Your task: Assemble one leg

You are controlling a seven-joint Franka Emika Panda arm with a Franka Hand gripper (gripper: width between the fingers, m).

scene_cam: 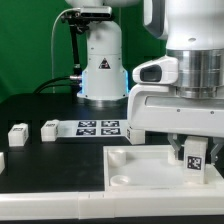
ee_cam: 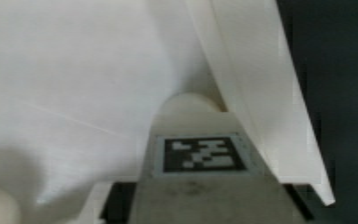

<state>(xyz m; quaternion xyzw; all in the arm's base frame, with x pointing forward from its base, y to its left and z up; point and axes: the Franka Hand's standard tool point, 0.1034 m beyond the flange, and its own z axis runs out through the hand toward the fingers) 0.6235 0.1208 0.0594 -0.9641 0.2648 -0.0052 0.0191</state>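
The leg [scene_cam: 194, 156], a small white post with a black-and-white marker tag, is held upright between my gripper's [scene_cam: 193, 150] fingers over the right part of the large flat white plate [scene_cam: 140, 165]. In the wrist view the leg [ee_cam: 202, 150] fills the space between the two dark fingers [ee_cam: 130, 198], its tag facing the camera, and the white plate [ee_cam: 87, 90] lies beneath it with its raised edge [ee_cam: 256, 90] alongside. The gripper is shut on the leg. Whether the leg touches the plate is hidden.
The marker board [scene_cam: 98, 127] lies on the black table behind the plate. Three small white parts [scene_cam: 49, 128] [scene_cam: 17, 133] lie at the exterior view's left. The robot base [scene_cam: 100, 70] stands at the back. A round corner socket [scene_cam: 119, 179] shows in the plate's near left corner.
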